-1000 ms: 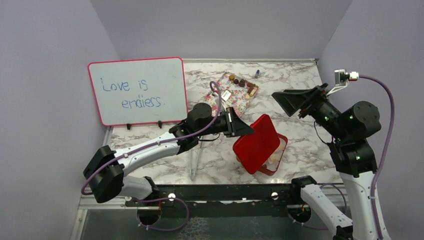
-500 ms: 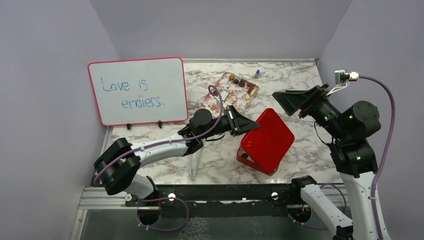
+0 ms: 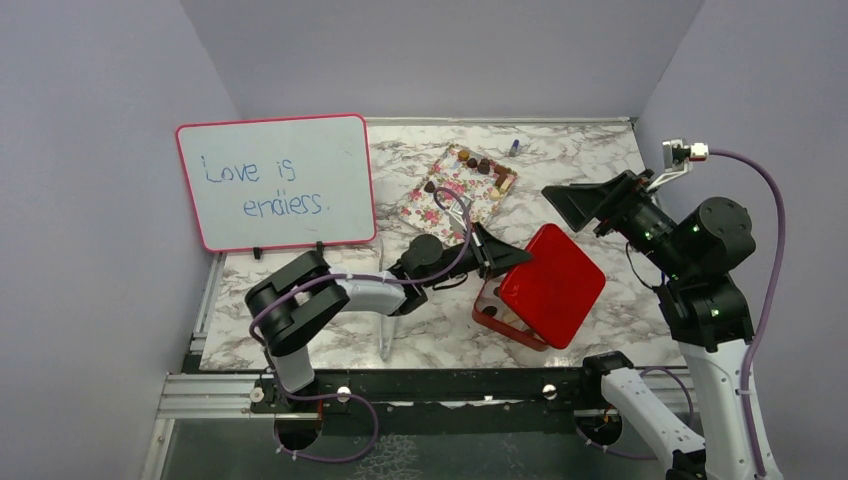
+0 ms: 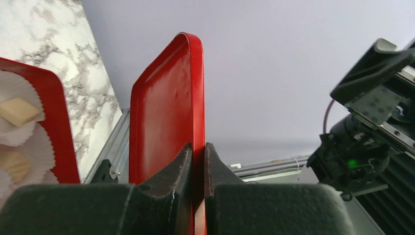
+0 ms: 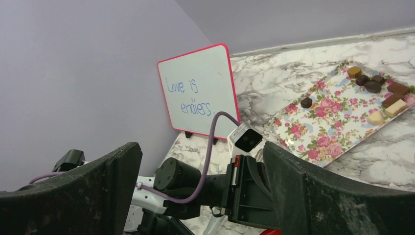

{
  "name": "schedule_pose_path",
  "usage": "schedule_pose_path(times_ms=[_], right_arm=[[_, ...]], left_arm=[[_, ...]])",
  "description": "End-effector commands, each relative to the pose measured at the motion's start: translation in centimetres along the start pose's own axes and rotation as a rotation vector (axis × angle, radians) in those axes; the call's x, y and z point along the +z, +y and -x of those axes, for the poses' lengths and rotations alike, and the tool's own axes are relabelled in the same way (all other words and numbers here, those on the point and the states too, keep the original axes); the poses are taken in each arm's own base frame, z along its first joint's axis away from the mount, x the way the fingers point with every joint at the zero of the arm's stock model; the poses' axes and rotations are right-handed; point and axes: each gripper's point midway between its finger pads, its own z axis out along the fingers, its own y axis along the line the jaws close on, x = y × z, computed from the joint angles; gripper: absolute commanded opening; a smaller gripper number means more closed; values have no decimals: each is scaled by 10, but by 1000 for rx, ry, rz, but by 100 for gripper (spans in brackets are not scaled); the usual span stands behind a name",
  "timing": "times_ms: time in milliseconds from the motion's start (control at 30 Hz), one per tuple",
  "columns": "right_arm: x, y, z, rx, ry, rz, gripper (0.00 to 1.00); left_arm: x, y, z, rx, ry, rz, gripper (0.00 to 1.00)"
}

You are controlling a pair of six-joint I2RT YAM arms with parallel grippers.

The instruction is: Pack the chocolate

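Note:
My left gripper point(image 3: 510, 258) is shut on the edge of a red lid point(image 3: 550, 285) and holds it tilted over a red box point(image 3: 487, 312). In the left wrist view the lid point(image 4: 166, 103) stands between my fingertips, and the box point(image 4: 56, 122) at the left holds cream-white chocolates point(image 4: 18, 111) in white paper cups. More chocolates point(image 3: 486, 168), dark, light brown and cream, lie on the floral tray point(image 3: 455, 195); the tray point(image 5: 337, 122) and chocolates point(image 5: 374, 85) also show in the right wrist view. My right gripper point(image 3: 575, 205) is open and empty, raised right of the tray.
A white board point(image 3: 275, 180) with a pink frame reading "Love is endless" stands at the back left. A small blue-capped object point(image 3: 514, 147) lies behind the tray. Grey walls close the marble table point(image 3: 600, 150) on three sides.
My left gripper has moved right and lowered the red lid, which has swung from steeply raised to lying flatter over the box. The right arm has barely moved.

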Motion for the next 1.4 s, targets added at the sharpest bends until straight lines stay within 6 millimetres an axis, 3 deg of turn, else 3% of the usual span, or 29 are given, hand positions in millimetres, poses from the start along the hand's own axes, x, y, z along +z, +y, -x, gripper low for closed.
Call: schedule_pose_path(times_ms=[0, 333, 633, 867, 1000, 1367], right_arm=[[-5, -6, -3, -17, 7, -39, 100], [-4, -23, -25, 12, 60, -74, 100], [-2, -31, -36, 28, 95, -93, 100], [-4, -47, -52, 37, 141, -150, 100], [-7, -67, -68, 74, 178, -229, 100], [-21, -151, -143, 225, 388, -593, 100]], left_arm=[[0, -6, 7, -15, -51, -135, 0], [-8, 51, 22, 6, -93, -68, 0], [-25, 68, 48, 47, -118, -32, 0], [-31, 88, 54, 76, -92, 4, 15], [-35, 100, 58, 70, -76, 29, 21], [-42, 112, 70, 119, -48, 92, 35]])
